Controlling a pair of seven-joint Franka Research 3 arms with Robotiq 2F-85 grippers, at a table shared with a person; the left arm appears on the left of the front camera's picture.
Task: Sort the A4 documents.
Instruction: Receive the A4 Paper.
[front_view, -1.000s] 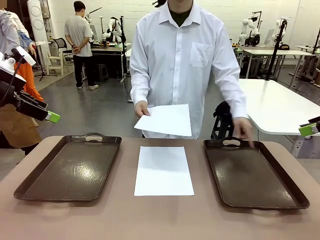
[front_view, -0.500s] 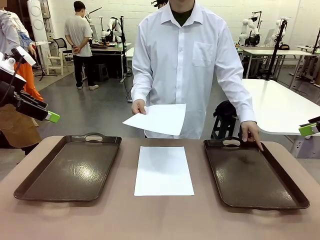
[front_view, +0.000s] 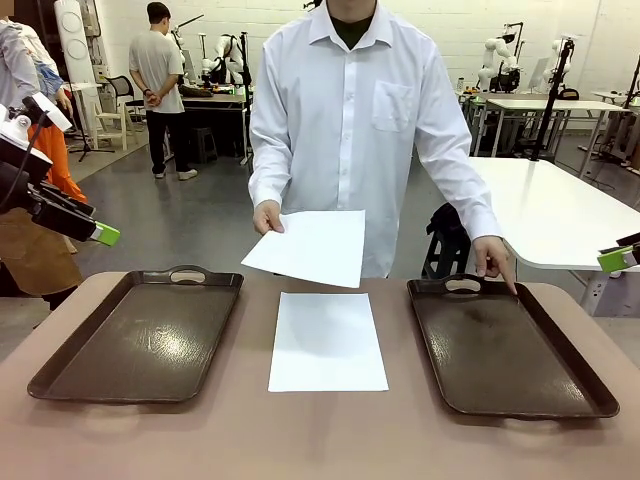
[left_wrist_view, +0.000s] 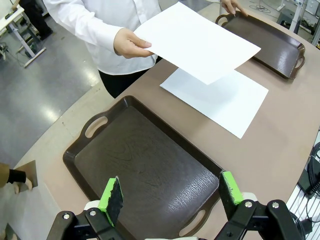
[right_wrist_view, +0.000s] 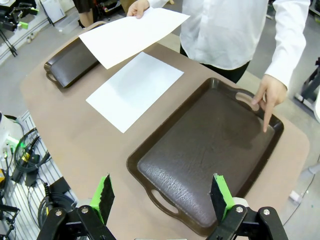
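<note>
Document one (front_view: 327, 340) flat on table (front_view: 240, 440) between left tray (front_view: 140, 335) and right tray (front_view: 510, 370). Document two (front_view: 305, 246) pinched in person's hand (front_view: 267, 216), drifted left. Other hand (front_view: 493, 258) stopped moving, finger pointing at right tray: I read that as destination. My left gripper (left_wrist_view: 170, 187) and right gripper (right_wrist_view: 161, 185) gape, idle.

A hand (front_view: 267, 216) holds a raised sheet (front_view: 305, 248) near the flat sheet (front_view: 327, 341).

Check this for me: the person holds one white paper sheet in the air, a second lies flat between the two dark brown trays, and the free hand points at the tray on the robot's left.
Wrong tray. The person's free hand points at the dark brown handled tray on the robot's right, as the front view shows. The rest holds.
</note>
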